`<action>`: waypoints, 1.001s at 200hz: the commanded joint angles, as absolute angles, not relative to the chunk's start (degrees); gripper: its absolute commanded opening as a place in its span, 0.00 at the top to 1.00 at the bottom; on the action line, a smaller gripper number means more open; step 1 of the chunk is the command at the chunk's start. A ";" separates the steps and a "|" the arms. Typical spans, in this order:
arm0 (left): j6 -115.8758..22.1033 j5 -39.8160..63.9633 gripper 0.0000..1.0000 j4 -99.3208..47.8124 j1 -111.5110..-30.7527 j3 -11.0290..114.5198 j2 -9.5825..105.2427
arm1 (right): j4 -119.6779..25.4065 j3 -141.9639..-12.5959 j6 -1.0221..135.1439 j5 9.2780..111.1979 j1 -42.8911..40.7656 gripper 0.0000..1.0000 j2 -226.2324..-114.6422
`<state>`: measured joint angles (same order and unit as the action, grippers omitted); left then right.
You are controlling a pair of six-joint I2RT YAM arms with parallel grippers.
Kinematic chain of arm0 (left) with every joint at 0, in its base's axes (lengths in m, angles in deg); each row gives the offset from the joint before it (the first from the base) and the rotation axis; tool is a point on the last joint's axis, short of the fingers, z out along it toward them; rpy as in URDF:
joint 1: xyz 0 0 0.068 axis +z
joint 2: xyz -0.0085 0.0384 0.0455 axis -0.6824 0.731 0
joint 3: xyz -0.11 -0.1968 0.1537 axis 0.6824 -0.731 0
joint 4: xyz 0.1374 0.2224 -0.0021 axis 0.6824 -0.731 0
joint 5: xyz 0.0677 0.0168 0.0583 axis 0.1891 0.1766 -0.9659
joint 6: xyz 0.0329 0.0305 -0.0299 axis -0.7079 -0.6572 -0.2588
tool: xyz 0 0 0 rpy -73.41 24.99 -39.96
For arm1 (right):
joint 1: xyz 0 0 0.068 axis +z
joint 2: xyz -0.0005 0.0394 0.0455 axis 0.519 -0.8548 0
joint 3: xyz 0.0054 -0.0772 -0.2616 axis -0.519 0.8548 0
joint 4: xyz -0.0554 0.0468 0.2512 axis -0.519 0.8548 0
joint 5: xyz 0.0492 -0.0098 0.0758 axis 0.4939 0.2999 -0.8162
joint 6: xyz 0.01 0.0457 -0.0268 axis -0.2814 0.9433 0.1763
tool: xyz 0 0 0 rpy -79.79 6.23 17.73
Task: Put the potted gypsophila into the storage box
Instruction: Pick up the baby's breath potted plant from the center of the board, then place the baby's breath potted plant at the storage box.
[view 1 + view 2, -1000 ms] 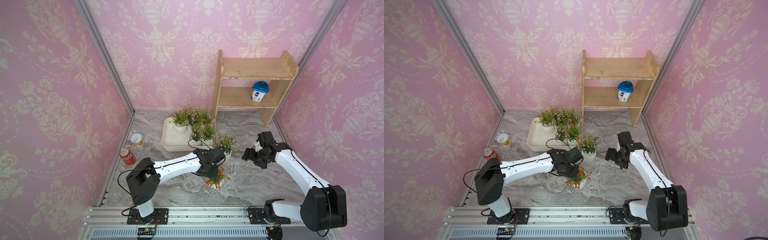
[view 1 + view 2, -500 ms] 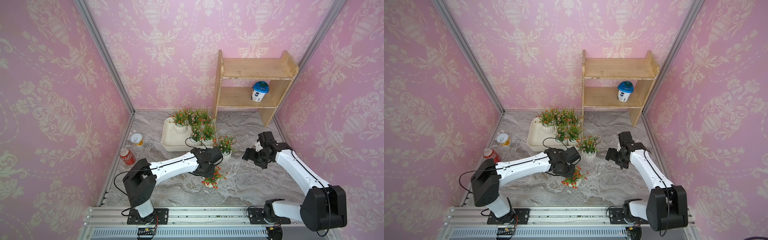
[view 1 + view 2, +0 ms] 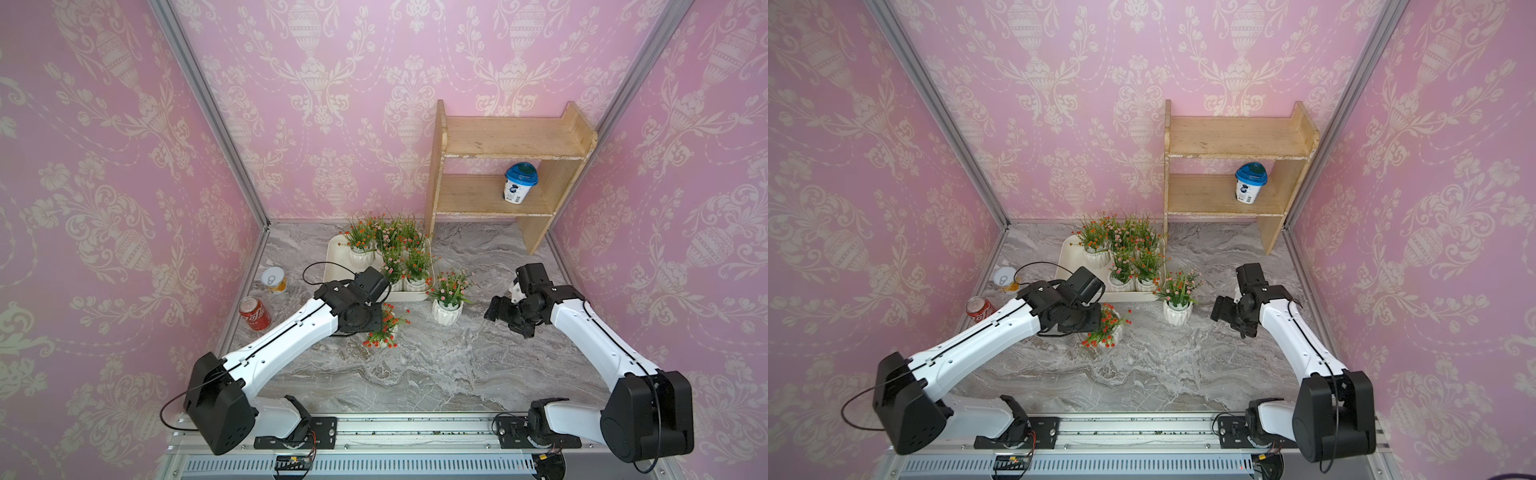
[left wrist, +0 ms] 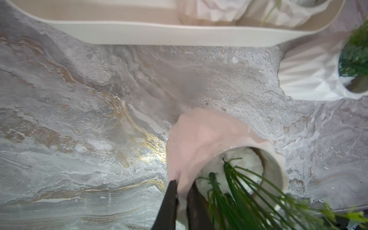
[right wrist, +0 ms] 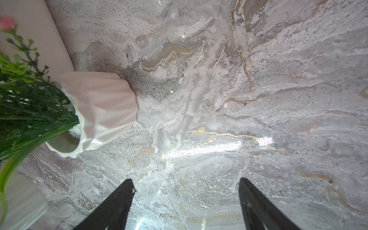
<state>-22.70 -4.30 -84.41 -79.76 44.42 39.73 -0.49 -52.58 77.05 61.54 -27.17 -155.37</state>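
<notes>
Left gripper (image 4: 182, 186) clamps the red-blossomed pot (image 3: 386, 328) by its rim!
It's close by, six o'clock of the storage box (image 3: 334, 253); right gripper (image 5: 185, 180) gapes wide, empty.

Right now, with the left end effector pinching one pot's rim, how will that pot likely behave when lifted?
Held at one side of its rim by the left end effector, the pot will probably hang tilted and swing. Its thin sprigs look floppy and should sway. Its ridged side may slip.
</notes>
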 commanded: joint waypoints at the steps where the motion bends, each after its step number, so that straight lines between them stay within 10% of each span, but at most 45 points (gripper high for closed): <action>1: -25.30 -6.05 1.00 -86.97 -74.20 44.10 34.76 | -0.12 -52.60 77.16 61.61 -27.56 0.15 -154.69; 200: -32.42 0.32 1.00 -74.51 -56.92 64.99 55.53 | 0.84 -54.73 74.90 61.97 -29.33 0.15 -157.31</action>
<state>-30.79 -1.35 -78.23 -57.58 61.07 53.44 -0.30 -53.21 76.37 61.54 -28.70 -156.09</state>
